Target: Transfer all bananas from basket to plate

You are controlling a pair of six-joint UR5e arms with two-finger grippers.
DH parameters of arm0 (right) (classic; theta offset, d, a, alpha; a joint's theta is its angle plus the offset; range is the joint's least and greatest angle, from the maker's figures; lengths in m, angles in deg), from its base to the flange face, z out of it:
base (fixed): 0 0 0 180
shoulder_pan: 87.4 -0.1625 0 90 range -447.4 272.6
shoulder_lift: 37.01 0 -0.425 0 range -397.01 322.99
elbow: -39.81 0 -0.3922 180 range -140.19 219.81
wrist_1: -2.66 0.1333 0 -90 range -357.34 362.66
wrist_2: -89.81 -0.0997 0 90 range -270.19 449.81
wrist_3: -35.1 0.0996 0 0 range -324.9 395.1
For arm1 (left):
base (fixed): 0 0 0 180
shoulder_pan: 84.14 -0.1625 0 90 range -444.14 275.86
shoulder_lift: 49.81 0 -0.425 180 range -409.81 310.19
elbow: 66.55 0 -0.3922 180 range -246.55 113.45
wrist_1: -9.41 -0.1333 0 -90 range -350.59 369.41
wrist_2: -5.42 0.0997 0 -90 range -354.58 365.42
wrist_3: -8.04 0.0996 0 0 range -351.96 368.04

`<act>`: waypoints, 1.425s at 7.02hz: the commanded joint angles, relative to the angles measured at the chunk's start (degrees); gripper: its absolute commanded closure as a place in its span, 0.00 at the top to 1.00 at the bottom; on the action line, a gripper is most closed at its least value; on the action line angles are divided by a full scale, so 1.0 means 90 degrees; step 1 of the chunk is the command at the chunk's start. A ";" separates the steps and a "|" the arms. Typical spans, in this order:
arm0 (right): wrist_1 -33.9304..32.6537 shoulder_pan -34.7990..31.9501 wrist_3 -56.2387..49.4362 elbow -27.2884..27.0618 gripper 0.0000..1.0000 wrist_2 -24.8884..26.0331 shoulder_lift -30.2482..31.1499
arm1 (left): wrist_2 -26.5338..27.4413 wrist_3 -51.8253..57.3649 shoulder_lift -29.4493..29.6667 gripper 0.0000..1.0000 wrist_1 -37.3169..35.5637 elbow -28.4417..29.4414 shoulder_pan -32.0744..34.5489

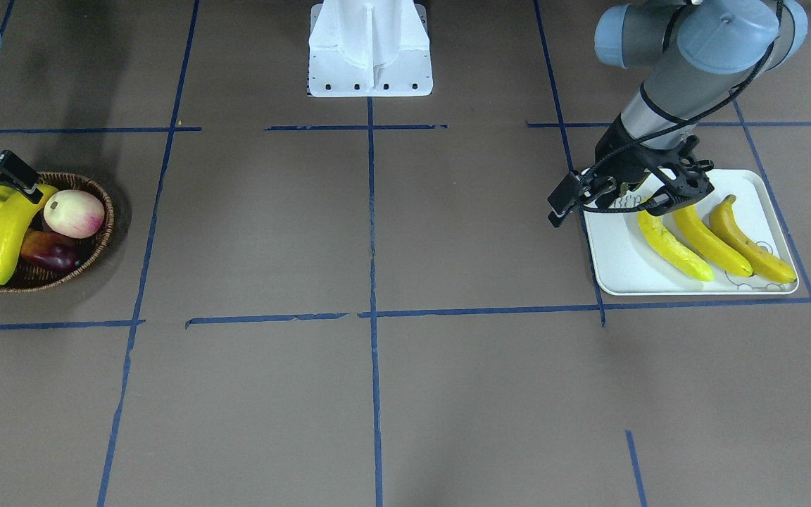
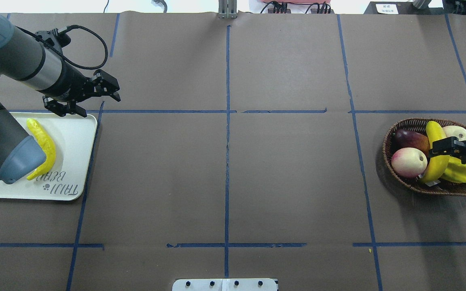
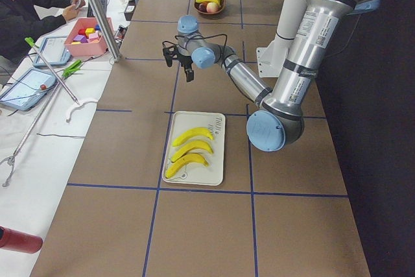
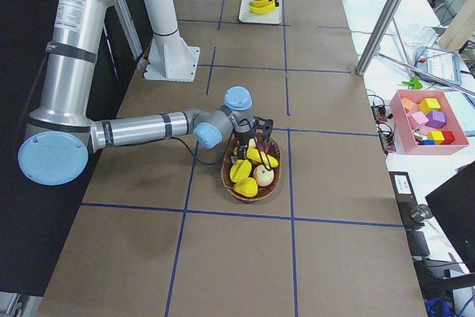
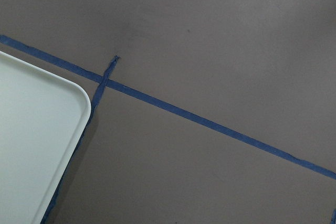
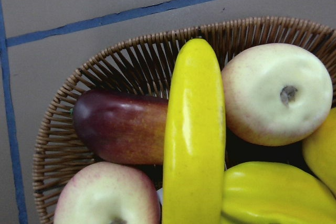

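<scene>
Three bananas (image 1: 712, 243) lie side by side on the pale plate (image 1: 624, 271), the outer one golden-brown (image 1: 750, 239). My left gripper (image 1: 676, 197) hangs open and empty above the plate's far inner corner; in the overhead view it (image 2: 113, 91) sits past the plate's corner (image 2: 75, 137). The left wrist view shows only that corner (image 5: 37, 140). One banana (image 1: 4, 239) lies across the fruit in the brown wicker basket (image 1: 99, 193). My right gripper (image 1: 8, 186) is low over it, jaws either side and open. The right wrist view shows the banana (image 6: 194, 140) from close up.
The basket also holds two pink-white peaches (image 1: 73, 213), a dark red fruit (image 1: 53, 255) and a yellow starfruit (image 2: 457, 171). The white robot base (image 1: 370, 49) stands mid-table. A side bench with a pink box (image 3: 87, 34) and a seated person lies beyond the far edge.
</scene>
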 commanded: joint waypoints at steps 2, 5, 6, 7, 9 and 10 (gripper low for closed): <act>-0.0012 0.0031 0.0002 0.0067 0.82 0.0006 0.0013 | 0.0012 -0.0059 0.0014 1.00 0.0000 -0.0004 -0.0035; -0.0139 0.0109 0.0002 0.0087 0.77 0.0016 -0.0036 | 0.0012 -0.0059 0.0014 1.00 0.0000 0.0005 -0.0035; -0.0139 0.0109 0.0002 0.0097 0.65 -0.0003 -0.0046 | 0.0012 -0.0059 0.0014 1.00 0.0010 -0.0004 -0.0044; -0.0149 0.0099 -0.0008 0.0097 0.38 -0.0033 -0.0046 | 0.0021 -0.0059 0.0014 1.00 0.0010 -0.0005 -0.0044; -0.0139 0.0070 -0.0008 0.0107 0.01 -0.0004 -0.0046 | 0.0021 -0.0059 0.0004 1.00 0.0010 -0.0014 -0.0044; -0.0139 -0.0133 -0.0017 0.0039 0.00 -0.0071 -0.0036 | 0.0021 -0.0059 -0.0006 1.00 0.0000 -0.0043 -0.0044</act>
